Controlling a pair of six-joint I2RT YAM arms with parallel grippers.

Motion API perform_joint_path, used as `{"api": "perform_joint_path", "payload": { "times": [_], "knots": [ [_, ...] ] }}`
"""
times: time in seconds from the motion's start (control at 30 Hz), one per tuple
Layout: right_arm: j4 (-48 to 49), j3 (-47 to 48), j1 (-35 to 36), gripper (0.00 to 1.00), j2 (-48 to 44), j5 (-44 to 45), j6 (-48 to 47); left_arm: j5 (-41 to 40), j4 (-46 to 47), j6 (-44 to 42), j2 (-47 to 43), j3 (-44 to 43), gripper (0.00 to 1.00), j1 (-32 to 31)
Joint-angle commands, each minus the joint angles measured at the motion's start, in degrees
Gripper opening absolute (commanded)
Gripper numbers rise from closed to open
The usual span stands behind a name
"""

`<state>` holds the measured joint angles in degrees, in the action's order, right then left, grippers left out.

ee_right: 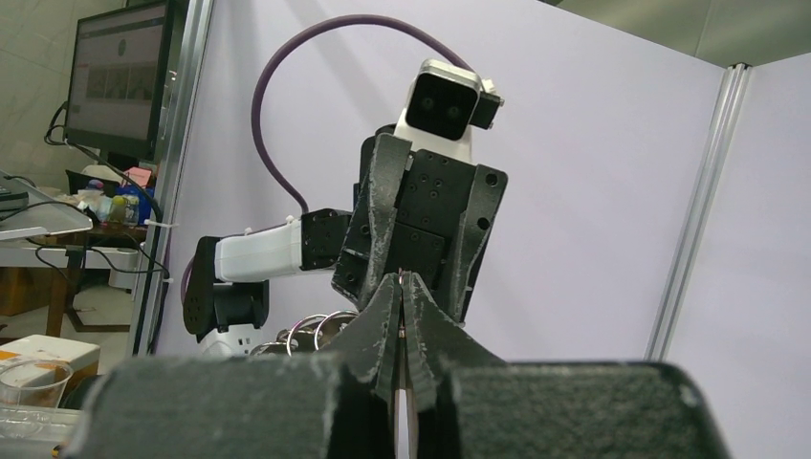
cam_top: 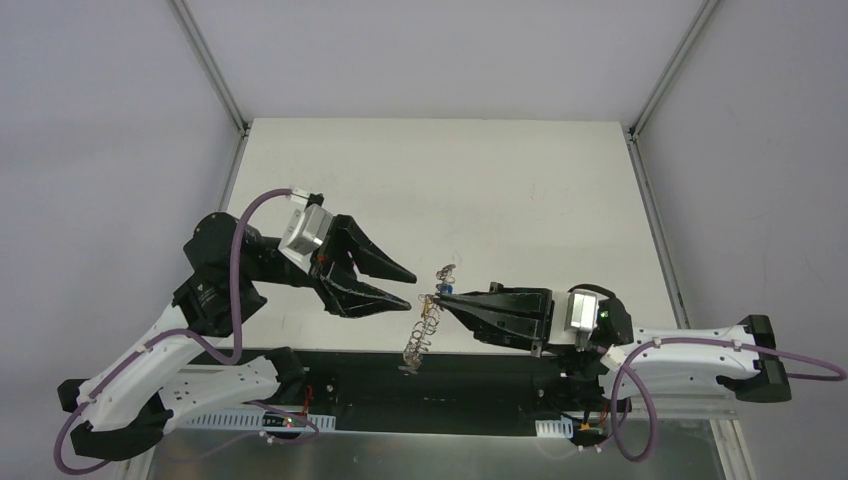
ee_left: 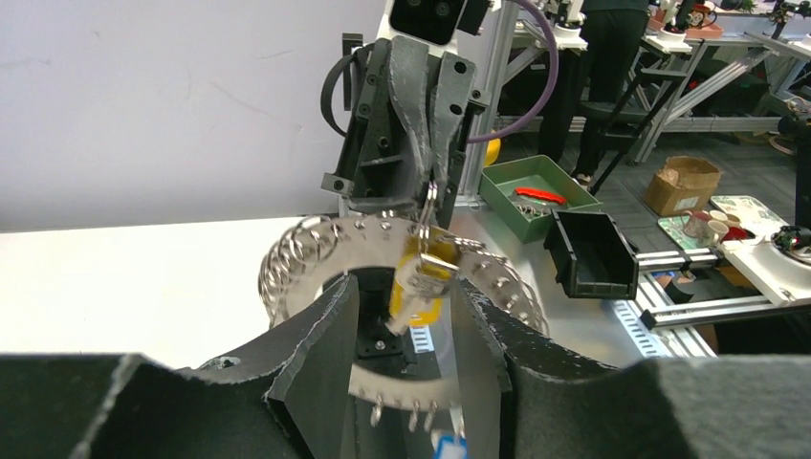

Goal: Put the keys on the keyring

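Note:
The keyring is a silvery ring fringed with small loops. It hangs from my right gripper, which is shut on its upper edge. In the left wrist view the keyring stands upright just past my fingers, with the right gripper pinching its top. The yellow key dangles inside the ring below that pinch. The blue key hangs at the ring's lower edge. My left gripper is open and empty, its tips just left of the ring. In the right wrist view a few loops show beside the shut fingers.
The white table stretches away behind both grippers. A black strip runs along its near edge under the ring. Metal frame posts stand at the back corners. A green bin and a black bin sit off the table.

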<state>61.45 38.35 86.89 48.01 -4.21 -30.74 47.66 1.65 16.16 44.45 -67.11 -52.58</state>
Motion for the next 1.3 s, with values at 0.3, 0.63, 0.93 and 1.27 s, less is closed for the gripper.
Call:
{"api": "perform_joint_path", "payload": {
  "times": [0.3,0.63,0.93,1.27],
  "knots": [
    [5.6,2.8,0.4,0.0,1.1,0.3,-0.8,2.4,9.0,2.7,2.3,0.2,0.4,-0.5],
    [5.9,3.1,0.4,0.0,1.3,0.2,-1.2,3.7,10.7,4.4,2.6,1.1,0.35,-0.5],
    [6.5,3.7,0.4,0.0,1.9,-0.4,-1.0,3.9,11.0,4.8,2.3,2.1,0.29,-0.5],
    [7.3,3.8,0.4,0.0,2.6,-0.2,-1.1,4.5,11.2,4.7,2.2,2.1,0.0,-0.5]
  ]
}}
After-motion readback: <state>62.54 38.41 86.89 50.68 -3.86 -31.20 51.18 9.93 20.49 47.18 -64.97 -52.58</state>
